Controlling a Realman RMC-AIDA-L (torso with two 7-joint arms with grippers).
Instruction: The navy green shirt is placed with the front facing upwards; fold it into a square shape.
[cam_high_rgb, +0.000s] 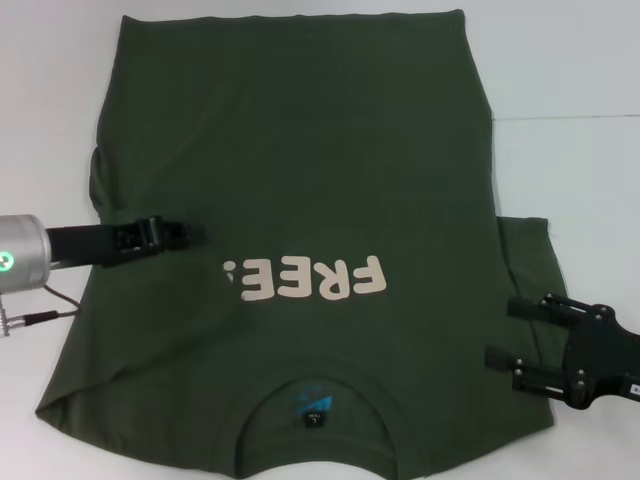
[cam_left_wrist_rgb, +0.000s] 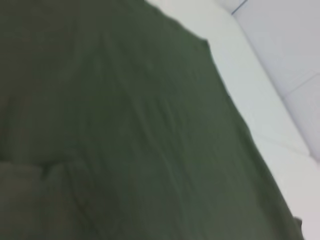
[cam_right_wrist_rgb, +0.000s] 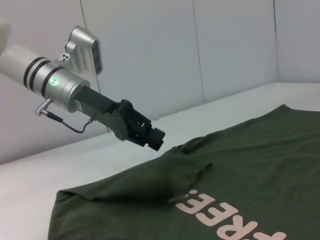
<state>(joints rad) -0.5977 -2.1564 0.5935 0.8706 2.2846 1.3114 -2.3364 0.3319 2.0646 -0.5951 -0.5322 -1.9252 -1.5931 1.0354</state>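
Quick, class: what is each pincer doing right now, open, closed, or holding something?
Left pincer: closed, above the navy green shirt, holding nothing.
Right pincer: open, empty, at the shirt's edge.

White table (cam_high_rgb: 570, 60) w/ navy green shirt (cam_high_rgb: 300, 170) lying flat.

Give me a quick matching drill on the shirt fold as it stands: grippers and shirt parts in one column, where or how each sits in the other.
Column one:
1. left gripper
2. right gripper
3. collar tag
4. FREE! lettering

Column two:
A. open, beside the shirt's right sleeve
B. cream, across the chest
C. raised above the shirt's folded-in left side
D. black, inside the neckline nearest the robot

Pairs: 1-C, 2-A, 3-D, 4-B
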